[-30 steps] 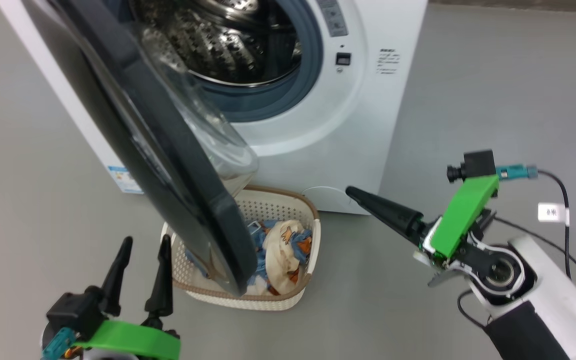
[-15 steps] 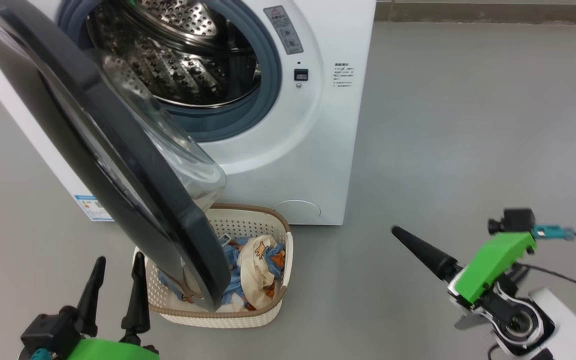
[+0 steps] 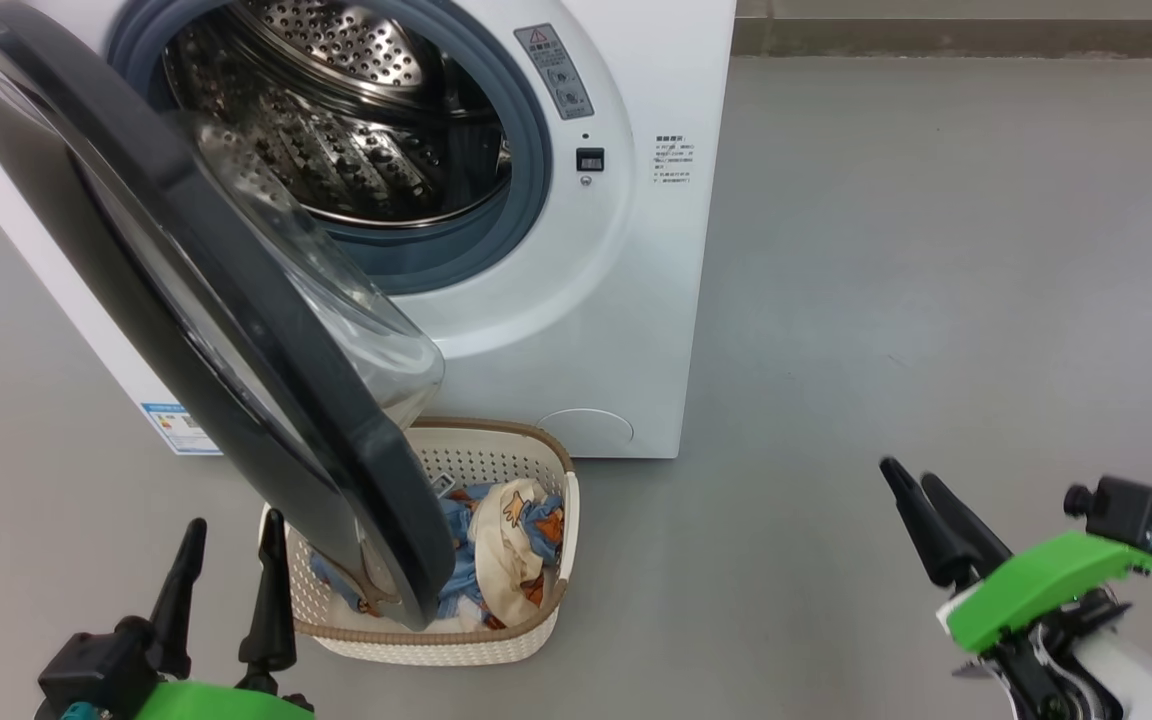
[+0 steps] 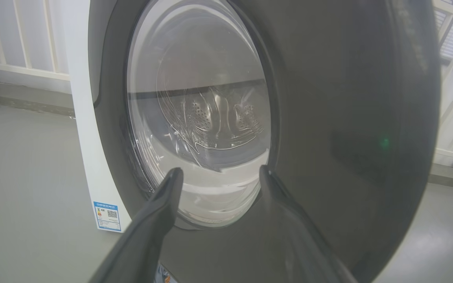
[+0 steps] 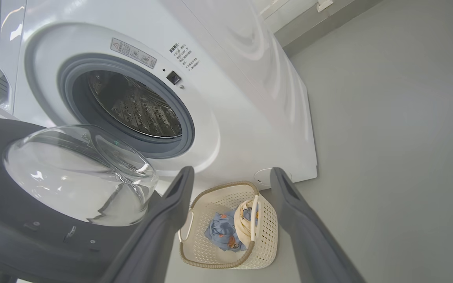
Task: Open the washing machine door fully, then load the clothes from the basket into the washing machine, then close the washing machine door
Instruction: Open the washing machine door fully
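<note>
Hovering spread and empty, my left gripper (image 3: 236,520) faces the outside of the washing machine door (image 3: 186,250), which I judge needs pushing wider: it overhangs the basket (image 3: 416,645) and the clothes (image 3: 506,530). My right gripper (image 3: 908,472), also spread, hangs well aside. The washing machine (image 3: 636,300) stands on smooth grey floor (image 3: 936,250).

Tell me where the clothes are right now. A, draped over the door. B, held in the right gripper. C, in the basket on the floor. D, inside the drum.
C: the clothes lie in the basket. The visible part of the drum is bare steel, and the left gripper and right gripper are open and hold nothing.
</note>
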Robot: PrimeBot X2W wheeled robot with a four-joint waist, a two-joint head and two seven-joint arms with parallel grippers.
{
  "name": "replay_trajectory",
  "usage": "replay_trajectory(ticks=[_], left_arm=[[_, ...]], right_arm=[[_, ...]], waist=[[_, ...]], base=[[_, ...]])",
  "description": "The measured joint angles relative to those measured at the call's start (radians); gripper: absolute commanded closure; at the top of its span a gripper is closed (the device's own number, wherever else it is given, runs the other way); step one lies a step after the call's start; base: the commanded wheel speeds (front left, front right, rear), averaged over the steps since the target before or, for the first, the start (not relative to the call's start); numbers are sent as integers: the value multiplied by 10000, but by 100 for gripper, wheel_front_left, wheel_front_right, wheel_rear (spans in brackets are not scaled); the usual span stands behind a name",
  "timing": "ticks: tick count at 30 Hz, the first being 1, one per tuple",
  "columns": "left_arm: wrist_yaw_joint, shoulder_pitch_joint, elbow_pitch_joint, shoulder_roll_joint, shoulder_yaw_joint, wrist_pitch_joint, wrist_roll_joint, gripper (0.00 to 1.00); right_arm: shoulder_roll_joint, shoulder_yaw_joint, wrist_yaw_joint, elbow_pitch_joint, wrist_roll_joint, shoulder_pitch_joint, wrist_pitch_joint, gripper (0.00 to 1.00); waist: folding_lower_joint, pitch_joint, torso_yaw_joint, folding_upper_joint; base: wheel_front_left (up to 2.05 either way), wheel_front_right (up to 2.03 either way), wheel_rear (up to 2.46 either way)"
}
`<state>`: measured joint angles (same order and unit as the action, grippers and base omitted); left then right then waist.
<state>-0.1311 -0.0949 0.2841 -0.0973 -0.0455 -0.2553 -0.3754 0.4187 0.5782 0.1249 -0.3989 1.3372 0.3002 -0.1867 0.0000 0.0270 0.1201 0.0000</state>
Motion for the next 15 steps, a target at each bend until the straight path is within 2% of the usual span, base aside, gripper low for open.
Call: replay_trajectory(ticks=[5, 7, 9, 15], left_arm=[[0, 112, 2, 6, -2, 0, 0, 0], [0, 156, 2, 8, 4, 0, 0, 0], [0, 173, 4, 10, 2, 0, 0, 0], [0, 172, 4, 40, -38, 0, 2, 0]], right_arm=[[215, 366, 0, -481, -869, -103, -585, 0], [153, -88, 0, -522, -1338, -113, -616, 0], [142, -577, 0, -545, -2493, -125, -617, 0], [-556, -1900, 0, -42, -4418, -703, -627, 0]], waist=[[0, -24, 5, 0], [-1, -22, -12, 0], [0, -5, -23, 0], [0, 54, -4, 0]], base=[[0, 0, 0], [0, 0, 0], [0, 0, 0], [0, 0, 0]])
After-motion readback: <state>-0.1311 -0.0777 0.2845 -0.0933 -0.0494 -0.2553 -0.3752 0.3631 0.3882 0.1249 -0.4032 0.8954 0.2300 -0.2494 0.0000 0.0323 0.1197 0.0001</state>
